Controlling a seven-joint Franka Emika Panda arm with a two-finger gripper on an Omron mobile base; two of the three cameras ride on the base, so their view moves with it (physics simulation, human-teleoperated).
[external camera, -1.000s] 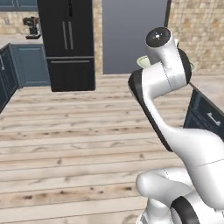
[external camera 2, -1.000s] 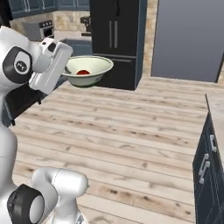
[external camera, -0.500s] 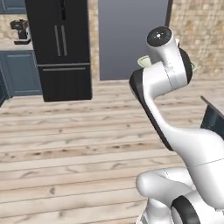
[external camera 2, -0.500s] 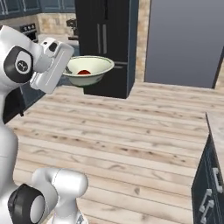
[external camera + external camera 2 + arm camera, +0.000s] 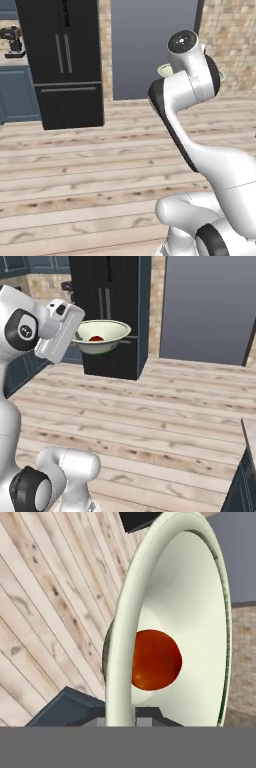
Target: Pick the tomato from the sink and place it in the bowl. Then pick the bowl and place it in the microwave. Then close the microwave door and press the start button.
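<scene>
A: Claw first. What is it doing?

B: It is clamped on the near rim of the bowl, one finger outside the wall and the other inside. In the right base view the bowl is held level in the air, out in front of the white arm and high above the wooden floor.

A: And the tomato?

B: Inside the bowl, resting on its bottom. In the hand view it sits just past the rim the claw pinches; from the right base camera a bit of red shows over the rim.

A: What does the left base view give?

B: Mostly the arm. A sliver of the pale bowl rim peeks out on either side of the wrist.

A: What lies beyond the bowl?

B: A tall black refrigerator stands behind it in the right base view. To its right is a large flat grey panel. In the left base view a coffee machine sits on a bench at the far left, over blue cabinets, and a brick wall runs at the right.
</scene>
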